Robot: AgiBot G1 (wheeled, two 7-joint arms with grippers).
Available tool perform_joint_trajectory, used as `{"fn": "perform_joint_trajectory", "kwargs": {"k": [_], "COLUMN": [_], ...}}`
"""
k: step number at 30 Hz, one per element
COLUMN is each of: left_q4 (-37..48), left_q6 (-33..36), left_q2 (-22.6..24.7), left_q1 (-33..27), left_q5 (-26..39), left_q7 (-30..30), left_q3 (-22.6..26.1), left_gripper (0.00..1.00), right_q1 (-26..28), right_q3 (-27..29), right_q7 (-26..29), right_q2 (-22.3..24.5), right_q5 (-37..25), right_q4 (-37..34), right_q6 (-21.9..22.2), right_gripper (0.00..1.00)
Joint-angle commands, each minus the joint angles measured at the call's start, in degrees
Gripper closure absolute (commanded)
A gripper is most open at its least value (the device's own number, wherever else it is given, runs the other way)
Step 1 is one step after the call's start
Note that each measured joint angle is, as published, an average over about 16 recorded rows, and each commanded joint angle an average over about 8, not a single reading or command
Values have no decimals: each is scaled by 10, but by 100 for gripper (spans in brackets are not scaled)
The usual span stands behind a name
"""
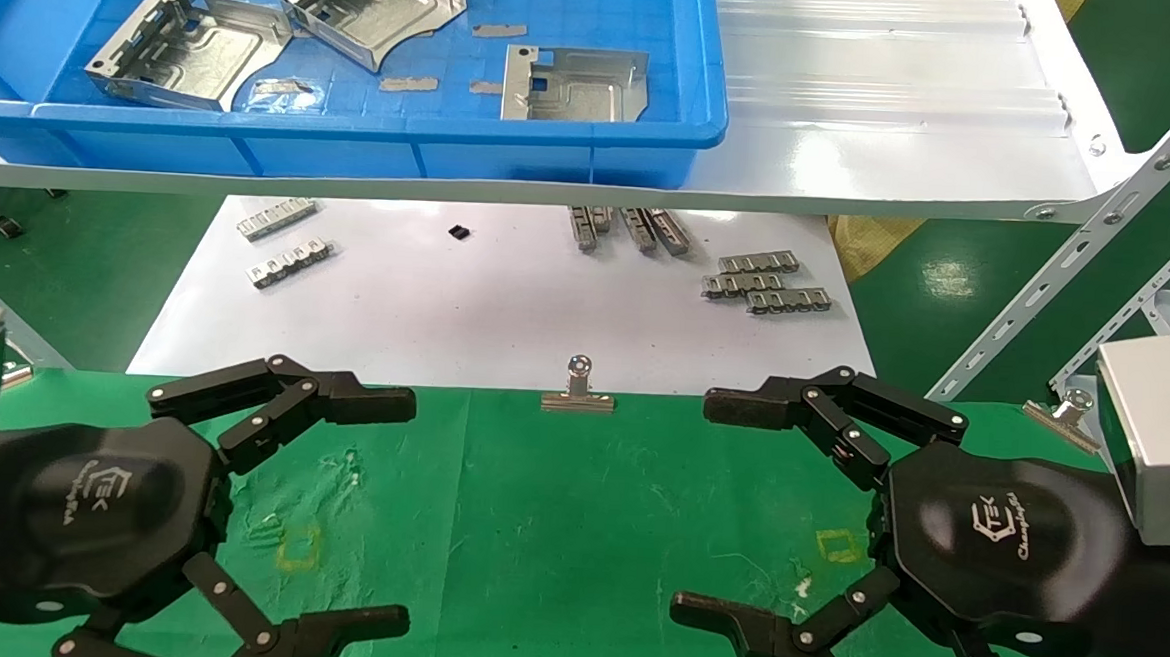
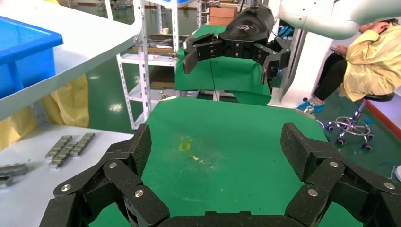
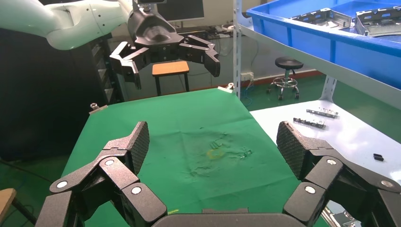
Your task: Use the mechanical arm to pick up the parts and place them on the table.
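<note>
Three silvery sheet-metal parts [image 1: 194, 48] lie in a blue tray [image 1: 354, 141] on the raised white shelf [image 1: 897, 115] beyond the bench's far edge. Both grippers hover over the green table [image 1: 555, 527], fingers spread wide and empty: the left gripper [image 1: 401, 504] by the near left corner, the right gripper [image 1: 706, 505] by the near right. The parts look light, stiff, slick and sharp-edged; pinching a folded slotted edge would likely hold better than the flat face.
</note>
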Motion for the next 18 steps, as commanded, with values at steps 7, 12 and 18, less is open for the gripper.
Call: {"fn": "perform_joint_trajectory", "kwargs": {"k": [7, 12, 18], "left_q4": [0, 0, 0], "left_q6": [0, 0, 0], "left_q2": [0, 0, 0], "left_q1": [0, 0, 0], "left_q5": [0, 0, 0], "left_q7": [0, 0, 0], "left_q3": [0, 0, 0], "left_gripper": [0, 0, 0], "right_q1": [0, 0, 0], "right_q3": [0, 0, 0], "right_q7": [0, 0, 0], "right_q2": [0, 0, 0], "right_q5": [0, 0, 0], "right_q4": [0, 0, 0], "right_q6": [0, 0, 0], "right_gripper": [100, 100, 100]}}
